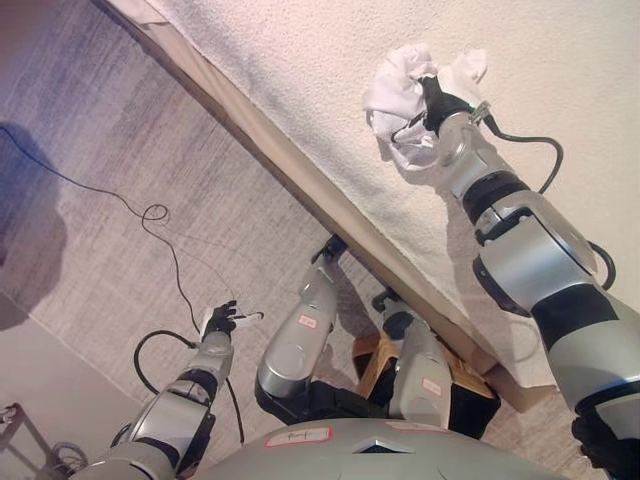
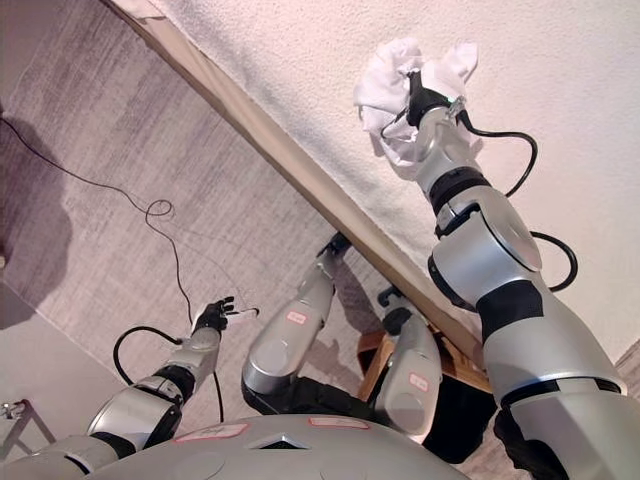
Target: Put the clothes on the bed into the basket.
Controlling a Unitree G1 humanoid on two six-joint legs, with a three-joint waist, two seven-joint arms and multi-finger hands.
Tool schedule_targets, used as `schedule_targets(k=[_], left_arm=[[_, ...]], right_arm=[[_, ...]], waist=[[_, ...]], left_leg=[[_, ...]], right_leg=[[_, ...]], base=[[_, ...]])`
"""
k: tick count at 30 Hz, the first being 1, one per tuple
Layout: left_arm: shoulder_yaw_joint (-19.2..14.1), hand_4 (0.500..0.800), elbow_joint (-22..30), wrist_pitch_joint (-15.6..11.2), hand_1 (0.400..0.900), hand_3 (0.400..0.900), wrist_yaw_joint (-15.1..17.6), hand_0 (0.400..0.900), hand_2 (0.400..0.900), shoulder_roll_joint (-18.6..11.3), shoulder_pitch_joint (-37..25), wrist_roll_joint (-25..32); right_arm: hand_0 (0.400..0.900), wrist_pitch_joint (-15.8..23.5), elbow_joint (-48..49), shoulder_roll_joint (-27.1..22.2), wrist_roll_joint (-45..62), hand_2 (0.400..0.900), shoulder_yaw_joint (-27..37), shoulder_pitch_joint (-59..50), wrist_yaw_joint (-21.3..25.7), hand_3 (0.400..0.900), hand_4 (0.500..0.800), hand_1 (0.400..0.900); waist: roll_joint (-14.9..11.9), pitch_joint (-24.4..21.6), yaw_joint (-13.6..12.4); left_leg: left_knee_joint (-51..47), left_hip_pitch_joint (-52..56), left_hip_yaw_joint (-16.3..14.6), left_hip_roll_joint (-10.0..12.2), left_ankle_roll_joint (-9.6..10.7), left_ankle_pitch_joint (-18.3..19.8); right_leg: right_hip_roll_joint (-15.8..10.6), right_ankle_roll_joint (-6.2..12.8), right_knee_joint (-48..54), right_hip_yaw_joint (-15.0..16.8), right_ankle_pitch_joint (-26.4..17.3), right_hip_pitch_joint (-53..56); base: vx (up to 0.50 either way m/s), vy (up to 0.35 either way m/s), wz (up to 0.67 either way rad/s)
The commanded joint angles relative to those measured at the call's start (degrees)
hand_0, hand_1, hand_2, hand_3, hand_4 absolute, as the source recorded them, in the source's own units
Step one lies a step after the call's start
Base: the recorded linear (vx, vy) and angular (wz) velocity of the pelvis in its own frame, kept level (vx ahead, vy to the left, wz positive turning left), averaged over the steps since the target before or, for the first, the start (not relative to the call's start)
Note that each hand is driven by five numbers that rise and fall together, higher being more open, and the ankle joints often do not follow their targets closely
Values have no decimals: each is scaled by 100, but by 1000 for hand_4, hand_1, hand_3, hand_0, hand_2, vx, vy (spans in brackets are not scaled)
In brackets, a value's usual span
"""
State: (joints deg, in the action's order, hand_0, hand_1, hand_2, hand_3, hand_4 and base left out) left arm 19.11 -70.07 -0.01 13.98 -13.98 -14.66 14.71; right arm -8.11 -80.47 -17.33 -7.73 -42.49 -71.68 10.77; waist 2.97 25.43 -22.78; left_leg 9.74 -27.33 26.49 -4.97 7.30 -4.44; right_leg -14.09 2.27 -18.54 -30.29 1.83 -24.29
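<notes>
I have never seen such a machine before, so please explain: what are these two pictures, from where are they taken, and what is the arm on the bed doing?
Both pictures come from a two-eyed camera on a humanoid robot's head, looking down, so they show one scene from slightly different places. The pale textured surface is the bed, with a wooden edge; beside it is grey floor. The right hand reaches onto the bed into a crumpled white cloth; its fingers are buried there, so a grip cannot be confirmed. The left hand hangs low over the floor, holding nothing. No basket is visible.
</notes>
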Motion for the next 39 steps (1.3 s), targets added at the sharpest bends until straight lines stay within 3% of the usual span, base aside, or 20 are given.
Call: schedule_targets(k=[1,13,18,20,24,26,28,29,35,39], left_arm=[[211,800,-161,29,900,900,202,900,900,-352,135,235],[133,800,-117,-3,900,900,218,900,900,-350,179,337],[-34,800,-208,-3,900,900,227,900,900,-337,214,313],[-113,800,-241,-5,900,900,238,900,900,-314,249,289],[-358,800,-337,14,900,900,214,900,900,-238,419,217],[-404,800,-335,15,900,900,218,900,900,-224,444,215],[-569,800,-404,49,900,900,187,900,900,-190,499,170],[-568,800,-405,48,900,900,186,900,900,-189,500,169],[-788,800,-510,128,900,900,87,900,900,-109,662,-69],[-831,800,-509,152,900,900,36,900,900,-85,722,-183]], right_arm=[[400,100,2,-15,-315,400,-150,-587,25,400,500,400],[400,134,50,3,-202,400,-57,-626,131,400,500,400],[400,162,189,-44,-121,400,57,-421,207,400,500,400],[400,188,280,-131,-116,400,107,-256,234,400,500,400],[400,221,481,-414,-242,400,244,198,210,400,500,400],[400,227,529,-528,-225,400,315,277,218,400,500,400],[400,253,706,-728,-260,400,473,575,179,400,500,400],[400,250,711,-729,-261,400,474,579,178,400,500,400],[400,234,1181,-1264,-340,400,893,1425,19,400,500,400],[400,229,1367,-1520,-338,400,1102,1751,15,400,500,400]], waist=[[54,215,-74],[49,218,68],[-138,69,264],[-208,-25,386],[-512,-363,798],[-557,-429,896],[-675,-647,1196],[-676,-641,1179],[-766,-1154,1864],[-736,-1335,2055]], left_leg=[[-398,-2,-455,16,-318,-439],[-416,140,-539,55,-295,-407],[-471,410,-786,159,-297,-296],[-508,489,-930,213,-317,-384],[-709,1080,-1560,397,-400,-186],[-744,1197,-1700,429,-426,-140],[-842,1524,-2108,507,-463,-28],[-848,1539,-2124,511,-463,-25],[-1124,2285,-3000,668,-467,181],[-1275,2545,-3297,708,-473,225]], right_leg=[[-308,435,-461,705,369,355],[-256,425,-406,808,374,470],[-138,450,-41,1001,179,706],[-75,436,237,1090,-127,772],[88,549,855,1592,-464,1127],[111,576,968,1708,-531,1181],[193,630,1217,2047,-690,1273],[197,630,1219,2064,-692,1278],[307,728,1598,2840,-919,1446],[346,787,1664,3087,-961,1486]], base=[[0,0,0],[1,1,-4],[22,31,-38],[-64,114,-59],[36,105,-110],[54,51,-80],[64,63,-108],[30,22,-61],[73,35,-78],[67,13,-57]])
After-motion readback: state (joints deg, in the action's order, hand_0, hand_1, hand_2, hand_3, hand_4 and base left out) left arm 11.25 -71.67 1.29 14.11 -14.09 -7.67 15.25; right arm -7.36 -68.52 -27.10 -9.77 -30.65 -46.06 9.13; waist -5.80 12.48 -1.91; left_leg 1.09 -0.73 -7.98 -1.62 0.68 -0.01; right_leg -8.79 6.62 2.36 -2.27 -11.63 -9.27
